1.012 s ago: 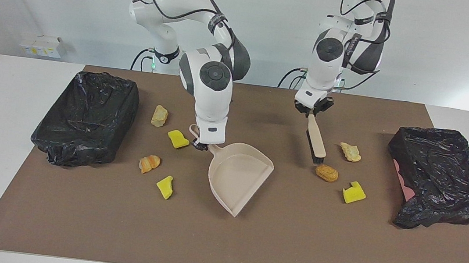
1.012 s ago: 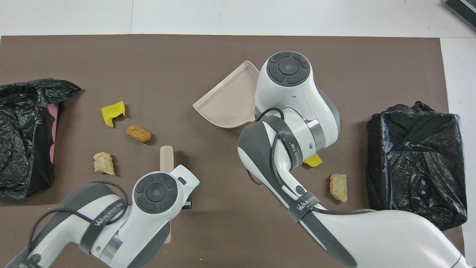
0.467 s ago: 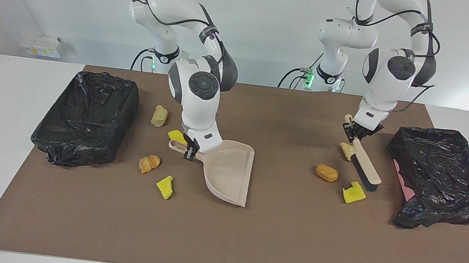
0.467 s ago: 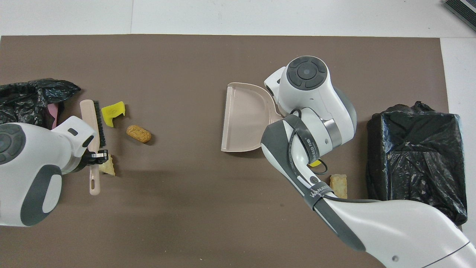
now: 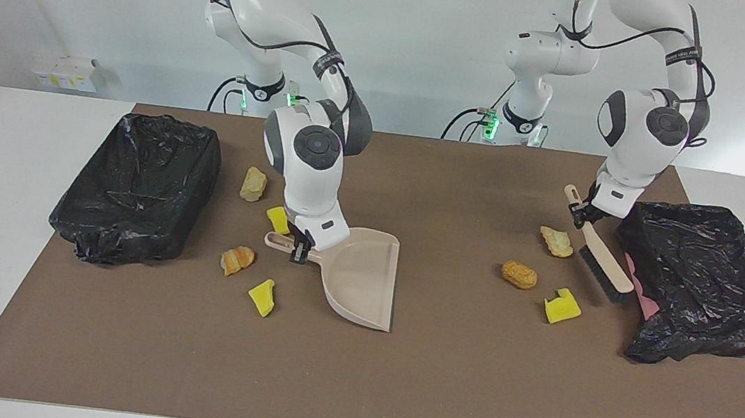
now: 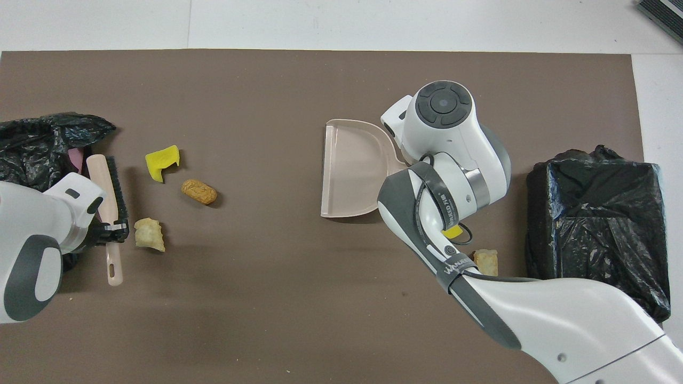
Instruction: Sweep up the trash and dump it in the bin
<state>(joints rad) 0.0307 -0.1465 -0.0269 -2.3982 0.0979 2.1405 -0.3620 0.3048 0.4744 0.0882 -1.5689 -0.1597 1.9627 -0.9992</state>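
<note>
Left gripper (image 5: 581, 212) clamps the brush (image 5: 605, 258), right gripper (image 5: 299, 246) pinches the dustpan (image 5: 364, 278) handle; the trash (image 5: 518, 275) looks light and spongy, probably better swept than grabbed.

Both arms are bent down toward the table, wrists pointing pretty much straight down. Left gripper (image 5: 581, 215) sits low toward the left arm's end, fingers clamped tight on what it's carrying. Right gripper (image 5: 300, 246) is down near the middle of the table, fingers pinched closed too, wrist tipped a little off vertical there.
</note>
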